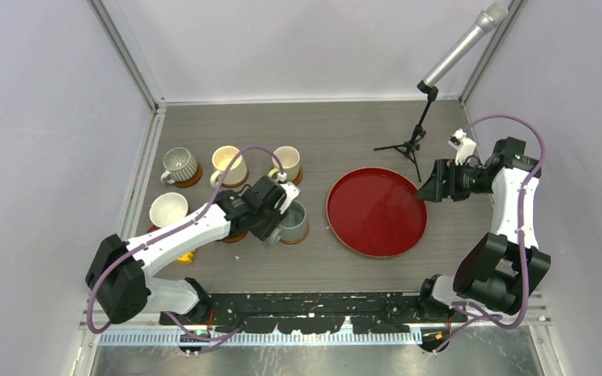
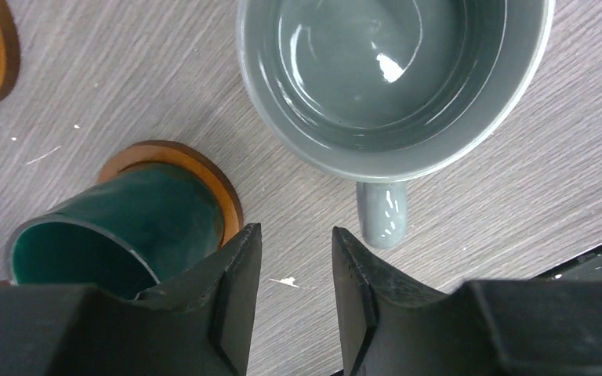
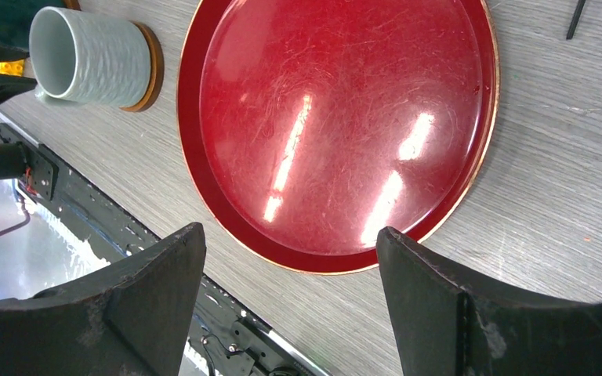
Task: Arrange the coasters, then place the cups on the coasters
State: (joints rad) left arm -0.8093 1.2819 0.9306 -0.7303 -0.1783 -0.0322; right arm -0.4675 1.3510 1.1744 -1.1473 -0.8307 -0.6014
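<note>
The grey-blue cup [image 2: 392, 78] stands upright on a coaster [image 3: 150, 66], its handle [image 2: 382, 211] pointing at my left gripper [image 2: 296, 231]. That gripper's jaws stand a narrow gap apart with only table between them. Left of it the dark teal cup [image 2: 117, 235] sits on a brown coaster [image 2: 204, 168]. From above, the left gripper [image 1: 284, 210] hovers between these two cups. The ribbed cup [image 1: 180, 164], cream cup [image 1: 227, 160], pale green cup [image 1: 286, 162] and white cup [image 1: 168, 210] each sit on a coaster. My right gripper [image 3: 290, 231] hangs open and empty.
A large red round tray [image 1: 376, 211] lies right of the cups, under the right gripper [image 1: 431, 190]. A microphone on a small tripod [image 1: 415, 145] stands at the back right. A small yellow object [image 1: 188, 254] lies beside the left arm. A black rail [image 1: 321, 301] runs along the near edge.
</note>
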